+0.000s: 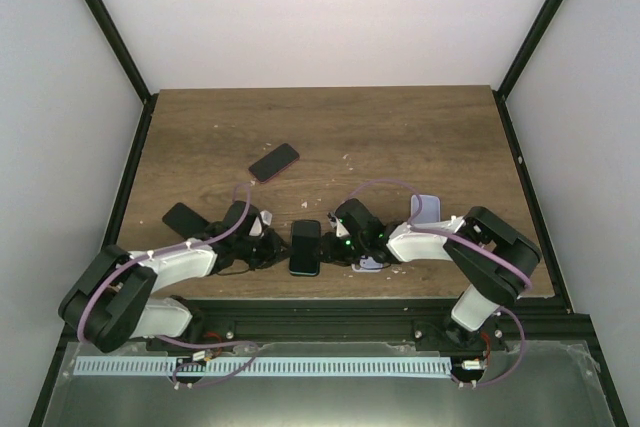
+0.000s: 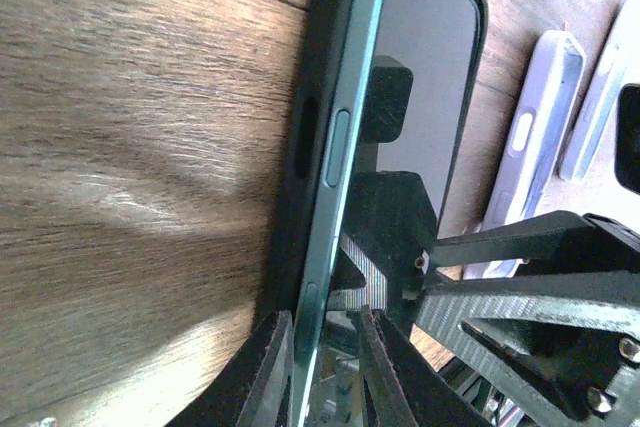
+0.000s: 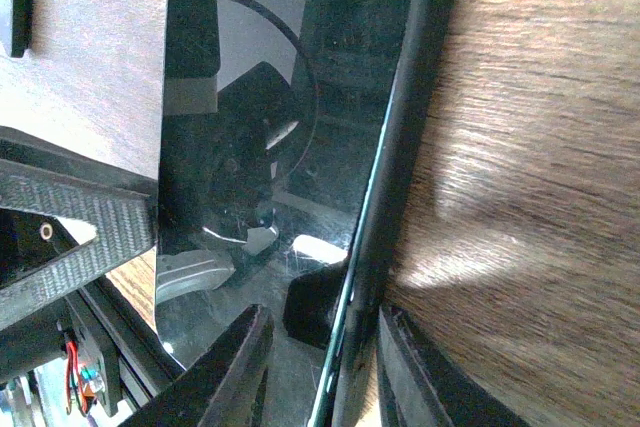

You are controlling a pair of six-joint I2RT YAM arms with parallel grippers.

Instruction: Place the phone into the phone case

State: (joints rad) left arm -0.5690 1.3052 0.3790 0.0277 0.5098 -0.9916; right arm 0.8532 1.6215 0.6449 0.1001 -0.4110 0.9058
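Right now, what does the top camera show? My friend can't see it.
The robot's left end effector and right end effector meet at a dark teal-edged phone and black case on a brown wooden table. A second dark phone-shaped slab lies farther back; a pale lilac case lies to the right.

left tool (image 2: 322, 335) astride phone (image 2: 425, 77) edge, wooden table (image 2: 120, 147)
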